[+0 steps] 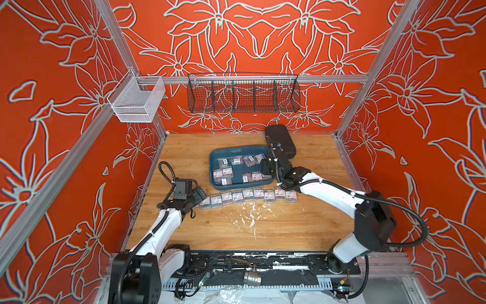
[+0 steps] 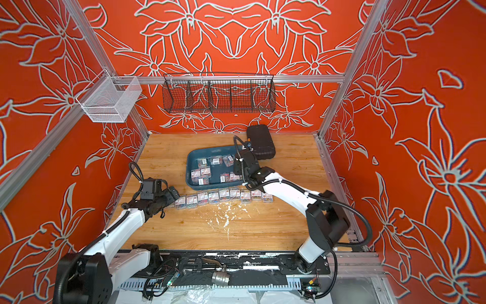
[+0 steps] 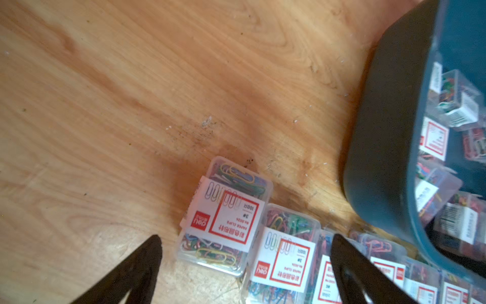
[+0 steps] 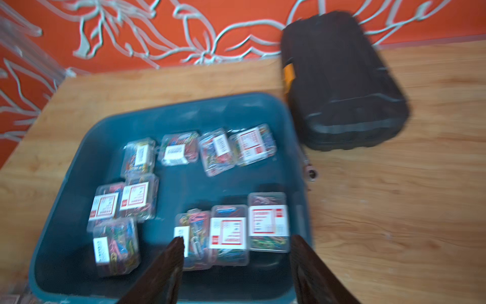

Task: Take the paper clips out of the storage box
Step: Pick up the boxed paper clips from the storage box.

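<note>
A: Beginning at the left pincer [image 3: 246,237] — how set?

B: Spread wide, clamped on nothing. Poised low over the end of the paper clips [image 3: 226,210] lined up on the surface [image 3: 131,92]. Bare wood on the outer side, open out to the surface's left edge.

A: And the right pincer [image 4: 236,238]?

B: Parted too, gripping nothing visible. Hanging over the storage box [image 4: 184,105], hard by its right wall. Cramped there — low rim on one flank, black hard case [image 4: 342,84] just beside the far right corner.

A: Anything hard to make out?

B: Cannot read the labels in the right wrist view for blur. Cannot see the storage box's right edge in either top view behind the right arm [image 1: 328,192]. Cannot follow the row past the frame edge in the left wrist view.

A: Placing the clips, then?

B: Ten boxes inside the storage box: four by the far wall, three at the left, three by the near wall toward its right end, under the right pincer. Roughly ten more outside, in a line along the near wall, with the end boxes showing between the left pincer's fingers [image 3: 147,252].
</note>
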Robot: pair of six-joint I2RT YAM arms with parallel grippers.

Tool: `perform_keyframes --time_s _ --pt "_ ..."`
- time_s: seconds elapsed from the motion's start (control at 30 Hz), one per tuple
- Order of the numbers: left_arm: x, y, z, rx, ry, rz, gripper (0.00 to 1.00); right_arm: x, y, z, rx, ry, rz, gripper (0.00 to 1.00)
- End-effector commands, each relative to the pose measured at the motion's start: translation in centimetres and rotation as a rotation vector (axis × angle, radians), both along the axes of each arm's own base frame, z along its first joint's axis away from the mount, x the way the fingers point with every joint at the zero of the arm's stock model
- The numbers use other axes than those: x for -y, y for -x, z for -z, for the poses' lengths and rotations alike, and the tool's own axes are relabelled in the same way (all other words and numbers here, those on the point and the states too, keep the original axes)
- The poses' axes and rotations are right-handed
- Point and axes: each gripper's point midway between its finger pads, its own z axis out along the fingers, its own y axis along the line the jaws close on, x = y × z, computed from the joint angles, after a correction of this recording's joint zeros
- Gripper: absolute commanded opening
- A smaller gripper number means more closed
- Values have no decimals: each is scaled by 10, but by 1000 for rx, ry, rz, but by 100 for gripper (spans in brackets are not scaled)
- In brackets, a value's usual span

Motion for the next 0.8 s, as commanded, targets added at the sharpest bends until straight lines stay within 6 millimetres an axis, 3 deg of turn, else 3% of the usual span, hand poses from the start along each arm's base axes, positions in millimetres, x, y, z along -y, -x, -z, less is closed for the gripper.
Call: perform_keyframes --time_s 0.0,0.33,0.77 --pt "-3 -2 -11 81 2 -26 98 -27 -2 4 -36 53 -35 64" --pt "-2 1 -13 118 7 -31 100 -115 -7 38 -134 122 -169 62" --pt "-1 2 -12 116 15 -26 100 -145 -22 98 -253 218 -216 62"
